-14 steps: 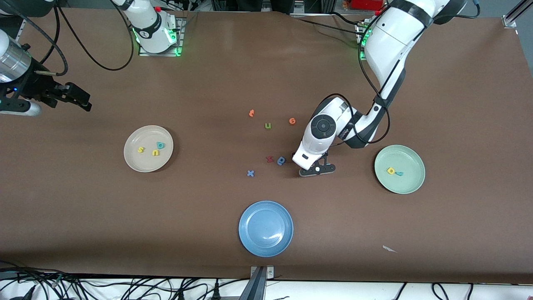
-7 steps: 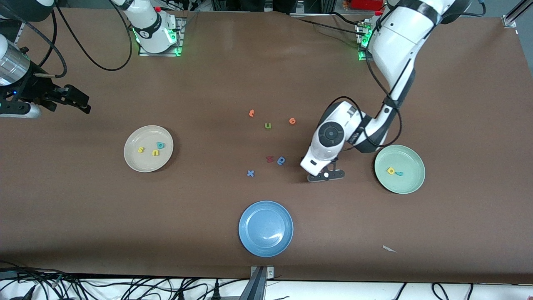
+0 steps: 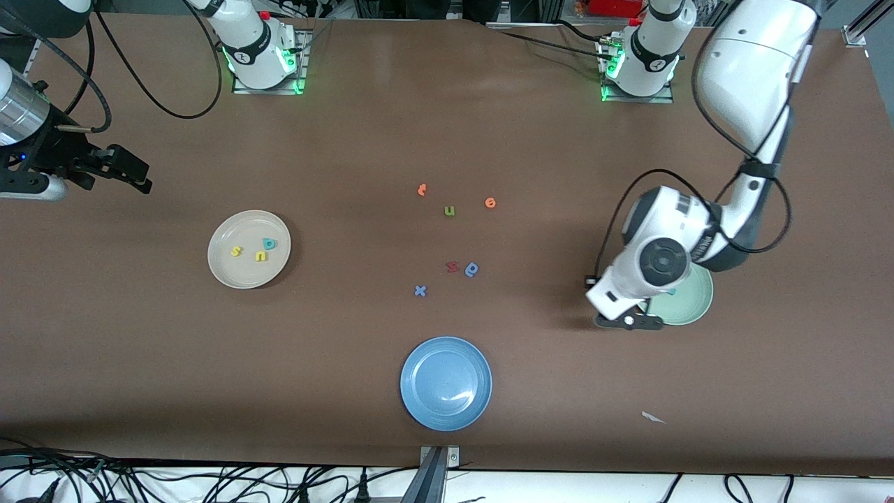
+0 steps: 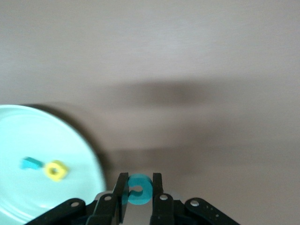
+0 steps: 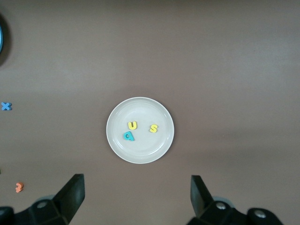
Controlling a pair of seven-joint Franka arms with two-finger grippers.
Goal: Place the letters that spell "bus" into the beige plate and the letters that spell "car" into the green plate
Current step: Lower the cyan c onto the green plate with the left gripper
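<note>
My left gripper [image 3: 628, 320] is shut on the teal "c" [image 4: 139, 189], which sits between its fingers. It hangs over the table right at the rim of the green plate [image 3: 693, 309], and the left arm hides much of that plate in the front view. In the left wrist view the green plate [image 4: 28, 126] holds a yellow "a" [image 4: 56, 170] and a teal "r" [image 4: 30, 162]. The beige plate [image 3: 237, 276] holds the yellow "s" [image 3: 236, 251], yellow "u" [image 3: 260, 256] and teal "b" [image 3: 269, 243]. My right gripper [image 3: 133, 171] waits open, high over the right arm's end of the table.
A blue plate [image 3: 445, 383] lies near the front edge. Loose letters lie mid-table: two orange ones [image 3: 421, 189] [image 3: 490, 202], an olive "u" [image 3: 449, 210], a dark red one [image 3: 452, 266], a blue looped one [image 3: 472, 269] and a blue "x" [image 3: 420, 290].
The left arm has swung from beside the loose letters across to the green plate's rim, carrying the teal "c". The right arm has stayed still.
</note>
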